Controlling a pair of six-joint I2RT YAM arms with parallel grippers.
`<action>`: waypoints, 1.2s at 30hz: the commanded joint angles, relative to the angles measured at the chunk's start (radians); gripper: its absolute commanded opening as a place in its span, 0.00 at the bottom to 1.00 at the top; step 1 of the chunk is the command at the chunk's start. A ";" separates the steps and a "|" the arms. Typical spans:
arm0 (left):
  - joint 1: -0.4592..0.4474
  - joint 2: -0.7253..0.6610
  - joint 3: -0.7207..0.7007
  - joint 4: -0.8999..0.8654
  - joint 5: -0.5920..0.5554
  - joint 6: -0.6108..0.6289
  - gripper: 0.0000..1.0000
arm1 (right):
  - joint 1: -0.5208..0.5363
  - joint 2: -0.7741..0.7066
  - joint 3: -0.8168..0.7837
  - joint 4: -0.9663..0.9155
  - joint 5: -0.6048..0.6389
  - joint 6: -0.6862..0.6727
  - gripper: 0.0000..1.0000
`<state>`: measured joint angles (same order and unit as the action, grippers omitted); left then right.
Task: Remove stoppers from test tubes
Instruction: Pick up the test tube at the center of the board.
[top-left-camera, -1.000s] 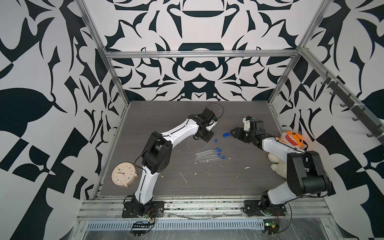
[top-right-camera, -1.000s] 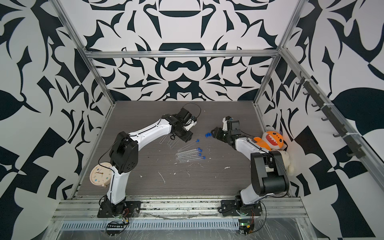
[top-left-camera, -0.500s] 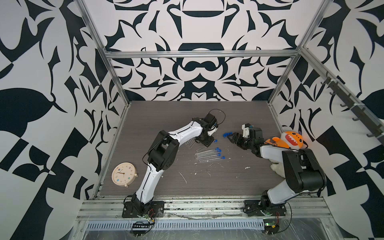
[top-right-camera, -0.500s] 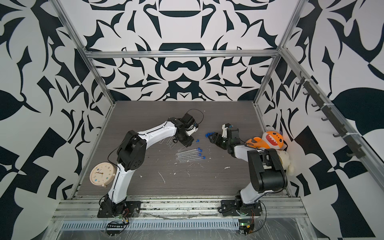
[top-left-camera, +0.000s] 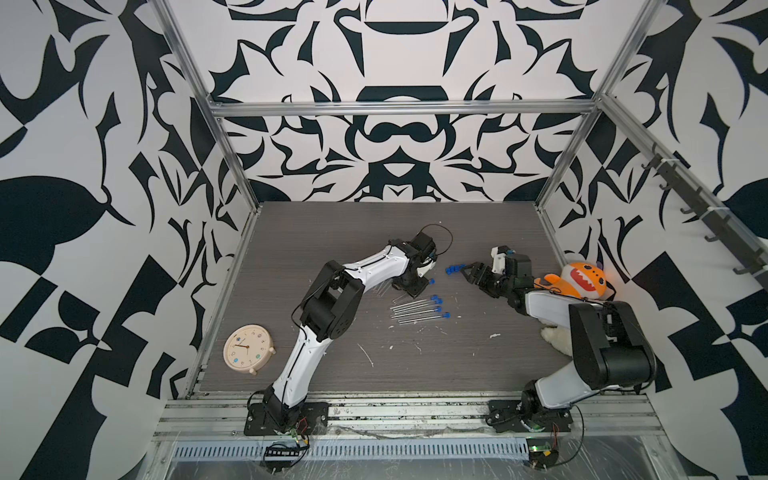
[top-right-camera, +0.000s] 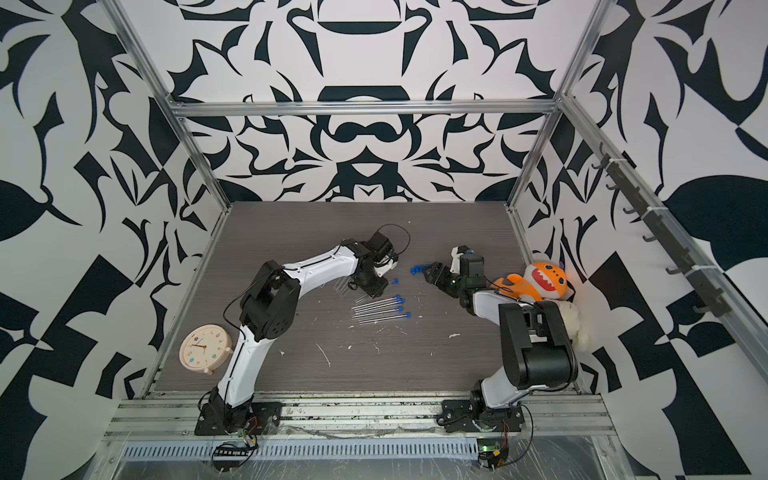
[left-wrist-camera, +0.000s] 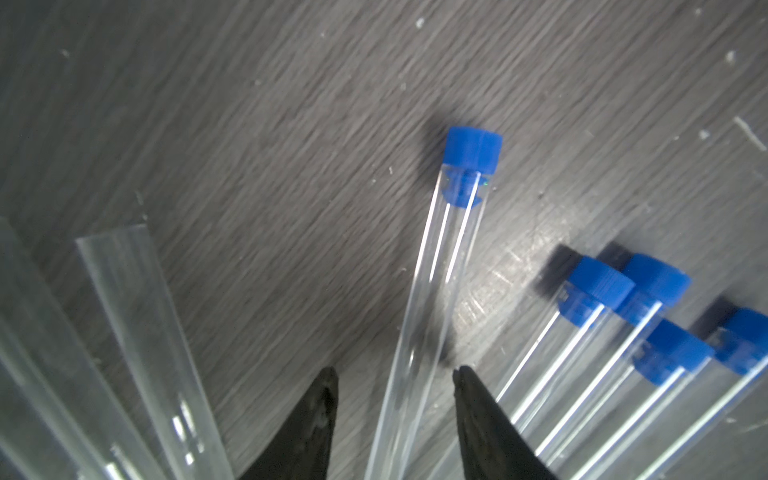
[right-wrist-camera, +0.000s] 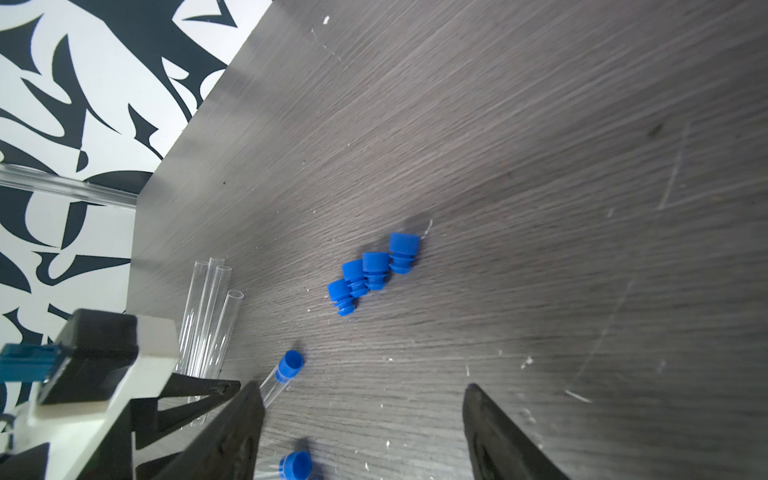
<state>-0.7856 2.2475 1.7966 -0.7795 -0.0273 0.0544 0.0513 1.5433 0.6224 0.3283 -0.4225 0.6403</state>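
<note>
1. Four loose stoppers (right-wrist-camera: 370, 270) lie on the table (right-wrist-camera: 540, 166); my right claw (right-wrist-camera: 361, 384) is spread, empty.
2. My left claw (left-wrist-camera: 395, 370), spread, straddles a capped tube (left-wrist-camera: 432, 282); off-centre closing could roll it away.

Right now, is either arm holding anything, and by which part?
Nothing is held. The left gripper has its jaws open astride the shaft of a stoppered test tube, gaps both sides. The right gripper is open, empty, short of the loose stoppers.
</note>
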 joint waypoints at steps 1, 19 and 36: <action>-0.003 0.022 0.007 0.004 -0.002 0.012 0.46 | -0.008 -0.022 -0.006 0.037 -0.009 0.011 0.75; -0.003 0.022 0.038 -0.002 -0.012 0.025 0.13 | -0.029 -0.032 0.002 0.084 -0.099 0.018 0.75; 0.009 -0.134 0.050 -0.018 0.061 0.006 0.08 | 0.047 0.040 0.052 0.282 -0.247 0.076 0.73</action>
<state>-0.7792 2.2074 1.8503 -0.7856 -0.0147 0.0734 0.0677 1.5719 0.6296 0.5083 -0.6186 0.6968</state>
